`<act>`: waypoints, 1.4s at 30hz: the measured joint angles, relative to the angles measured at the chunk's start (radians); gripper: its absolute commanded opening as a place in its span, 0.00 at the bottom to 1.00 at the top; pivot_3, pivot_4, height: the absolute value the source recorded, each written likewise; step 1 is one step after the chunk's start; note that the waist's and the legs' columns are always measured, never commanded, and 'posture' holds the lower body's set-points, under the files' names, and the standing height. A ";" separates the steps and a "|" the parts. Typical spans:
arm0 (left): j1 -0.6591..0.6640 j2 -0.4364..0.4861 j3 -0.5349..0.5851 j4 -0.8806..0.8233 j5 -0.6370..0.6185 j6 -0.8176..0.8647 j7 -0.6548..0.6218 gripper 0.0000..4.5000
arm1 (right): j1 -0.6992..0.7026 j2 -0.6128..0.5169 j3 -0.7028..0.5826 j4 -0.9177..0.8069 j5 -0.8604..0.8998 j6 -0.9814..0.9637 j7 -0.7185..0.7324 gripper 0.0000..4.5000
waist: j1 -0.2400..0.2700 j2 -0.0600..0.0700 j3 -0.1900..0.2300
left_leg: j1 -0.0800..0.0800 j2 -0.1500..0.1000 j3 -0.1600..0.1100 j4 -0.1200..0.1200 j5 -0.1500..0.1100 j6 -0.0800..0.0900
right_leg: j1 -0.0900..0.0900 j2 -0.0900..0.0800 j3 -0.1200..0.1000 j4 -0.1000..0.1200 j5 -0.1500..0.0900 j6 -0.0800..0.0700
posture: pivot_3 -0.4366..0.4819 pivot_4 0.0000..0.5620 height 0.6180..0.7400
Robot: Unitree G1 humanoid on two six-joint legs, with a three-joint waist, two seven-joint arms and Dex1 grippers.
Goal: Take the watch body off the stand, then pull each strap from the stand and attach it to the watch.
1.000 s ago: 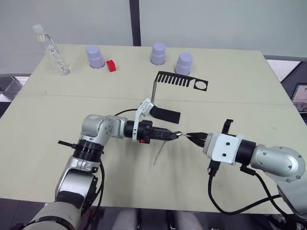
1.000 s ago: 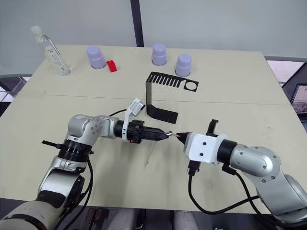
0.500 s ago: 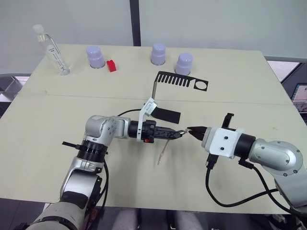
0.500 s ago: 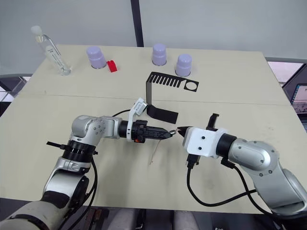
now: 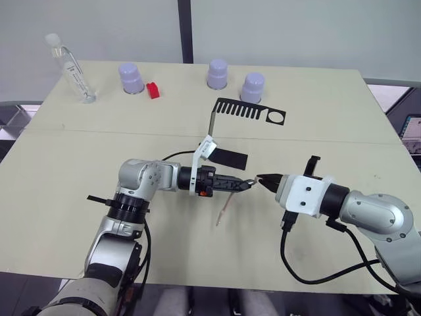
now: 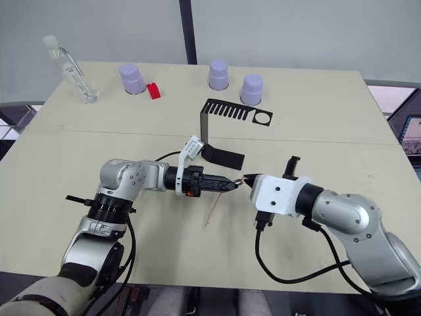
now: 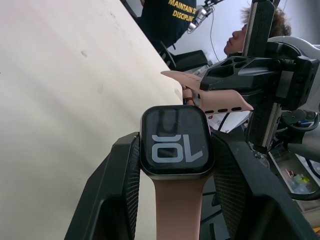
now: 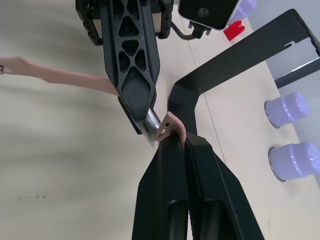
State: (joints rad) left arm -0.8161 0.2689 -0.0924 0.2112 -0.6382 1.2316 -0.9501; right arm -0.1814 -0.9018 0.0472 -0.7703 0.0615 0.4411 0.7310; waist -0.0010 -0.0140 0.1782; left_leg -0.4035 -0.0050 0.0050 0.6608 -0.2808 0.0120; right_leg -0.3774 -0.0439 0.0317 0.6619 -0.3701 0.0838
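The left tool point(image 5: 245, 186), left of frame centre in the left eye view, grips the watch body point(image 7: 175, 142) by its sides; one pink strap point(image 5: 224, 210) is fitted to it and hangs toward the bench point(image 5: 66, 164). Facing it tip to tip at centre right, the right tool point(image 5: 260, 179) is clamped on the second pink strap point(image 8: 171, 125), whose end is near the watch body's edge. The black stand point(image 5: 227, 131) sits just above centre, its comb arm bare. Lilac cups point(image 5: 252, 87) line the upper bench
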 measured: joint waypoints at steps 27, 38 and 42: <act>0.000 -0.002 0.005 -0.004 0.000 -0.022 -0.003 0.35 | -0.003 -0.004 0.014 -0.004 -0.003 0.026 0.043 0.00 | 0.000 0.000 0.000 | 0.000 0.000 0.000 0.000 0.000 0.000 | 0.000 0.000 0.000 0.000 0.000 0.000 | 0.48 0.27 1.00; 0.024 0.003 0.004 -0.041 0.000 -0.021 -0.001 0.35 | -0.009 0.009 0.026 -0.004 -0.015 0.027 0.043 0.00 | 0.000 0.000 0.000 | 0.000 0.000 0.000 0.000 0.000 0.000 | 0.000 0.000 0.000 0.000 0.000 0.000 | 0.48 0.27 1.00; 0.024 0.003 0.004 -0.043 0.000 -0.021 -0.001 0.35 | -0.010 0.009 0.026 -0.004 -0.023 0.028 0.043 0.00 | 0.000 0.000 0.000 | 0.000 0.000 0.000 0.000 0.000 0.000 | 0.000 0.000 0.000 0.000 0.000 0.000 | 0.48 0.27 1.00</act>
State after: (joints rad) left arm -0.7923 0.2715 -0.0882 0.1685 -0.6380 1.2107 -0.9512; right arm -0.1916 -0.8929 0.0730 -0.7743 0.0380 0.4689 0.7738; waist -0.0012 -0.0140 0.1782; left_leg -0.4035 -0.0050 0.0049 0.6609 -0.2808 0.0119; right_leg -0.3774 -0.0439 0.0317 0.6619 -0.3701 0.0838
